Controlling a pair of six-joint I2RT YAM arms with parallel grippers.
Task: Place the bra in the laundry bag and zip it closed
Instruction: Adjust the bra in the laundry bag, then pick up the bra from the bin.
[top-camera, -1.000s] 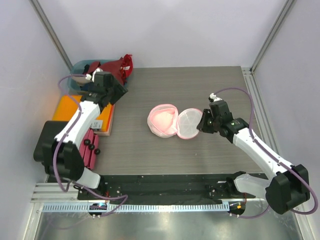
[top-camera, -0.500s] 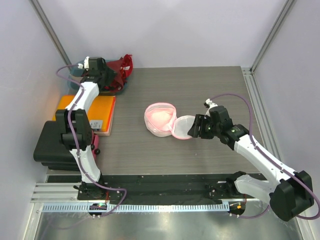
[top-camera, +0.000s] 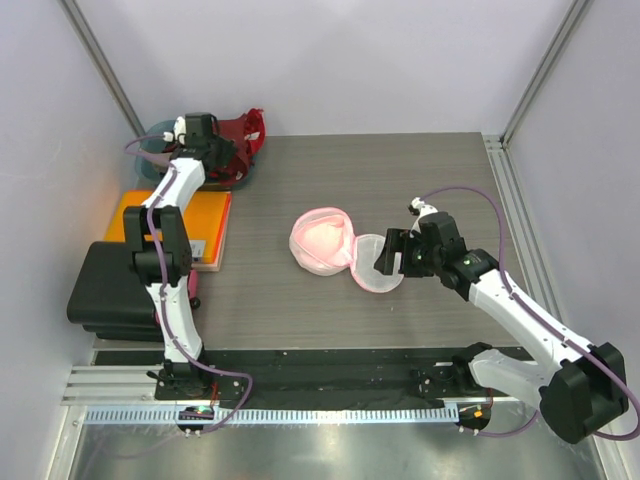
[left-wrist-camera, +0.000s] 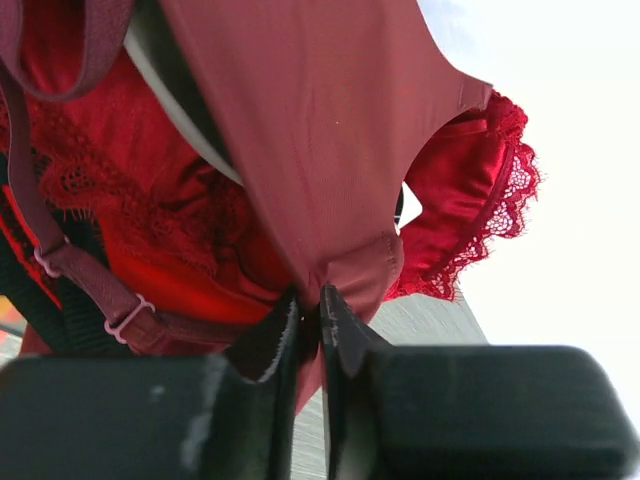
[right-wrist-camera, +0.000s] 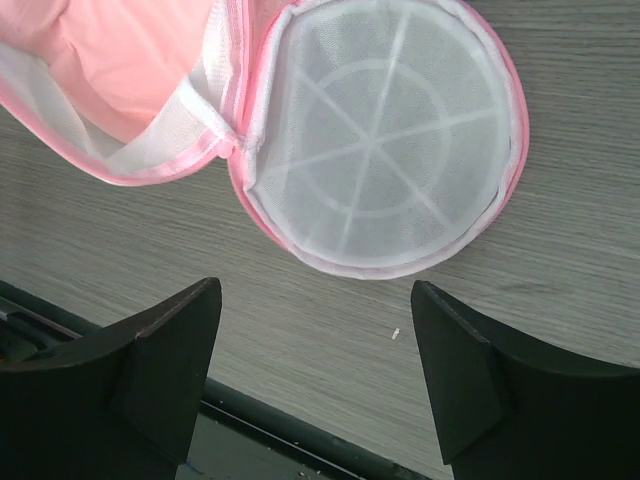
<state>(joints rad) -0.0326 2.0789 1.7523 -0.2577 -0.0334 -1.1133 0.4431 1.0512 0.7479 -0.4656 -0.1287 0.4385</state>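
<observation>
Left gripper (left-wrist-camera: 310, 303) pinches a fold of the dark red bra (left-wrist-camera: 300, 140). Right gripper (right-wrist-camera: 315, 292) has its fingers spread wide, just above the open laundry bag (right-wrist-camera: 385, 150).

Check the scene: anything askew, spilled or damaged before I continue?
Nothing damaged or spilled. The laundry bag lies unzipped, its lid flat on the table. Only oddity: a red lace garment drapes over the rim of the teal bin, beside the maroon fabric the left gripper pinches.

Left claw (left-wrist-camera: 310, 320) closed on the bra (left-wrist-camera: 320, 150); right claw (right-wrist-camera: 315, 300) released the laundry bag (right-wrist-camera: 385, 160).
</observation>
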